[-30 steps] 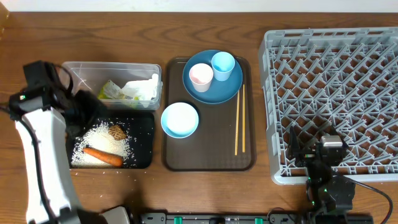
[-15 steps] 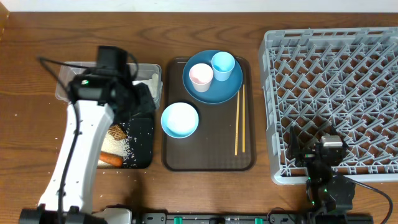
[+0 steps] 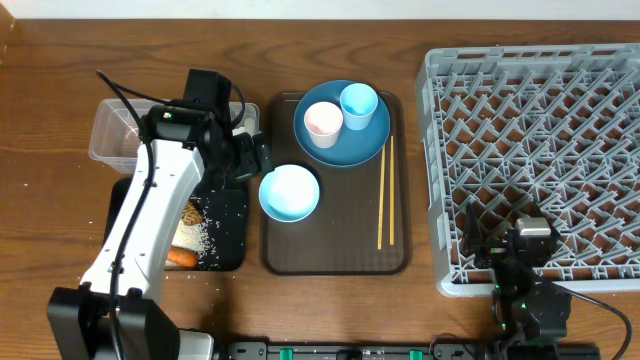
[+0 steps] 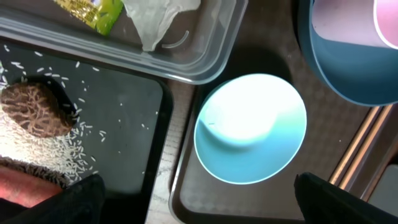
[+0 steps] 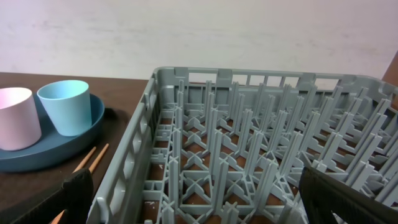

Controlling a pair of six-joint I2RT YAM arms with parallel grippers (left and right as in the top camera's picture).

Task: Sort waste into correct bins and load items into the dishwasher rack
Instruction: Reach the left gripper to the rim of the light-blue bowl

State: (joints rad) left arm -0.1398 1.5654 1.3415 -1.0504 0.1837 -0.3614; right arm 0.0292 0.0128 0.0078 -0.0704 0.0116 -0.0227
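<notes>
Left gripper (image 4: 200,182) is spread wide beside the light-blue bowl (image 4: 250,127) on the brown tray (image 4: 267,204). I'd pinch one rim wall, not straddle it (glossy, probably slippery), then carry it to the dishwasher rack (image 3: 530,150).

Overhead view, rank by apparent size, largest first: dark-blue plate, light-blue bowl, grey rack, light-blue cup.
1. grey rack
2. dark-blue plate
3. light-blue bowl
4. light-blue cup, clearly smallest although it stands slightly nearer the camera
</notes>
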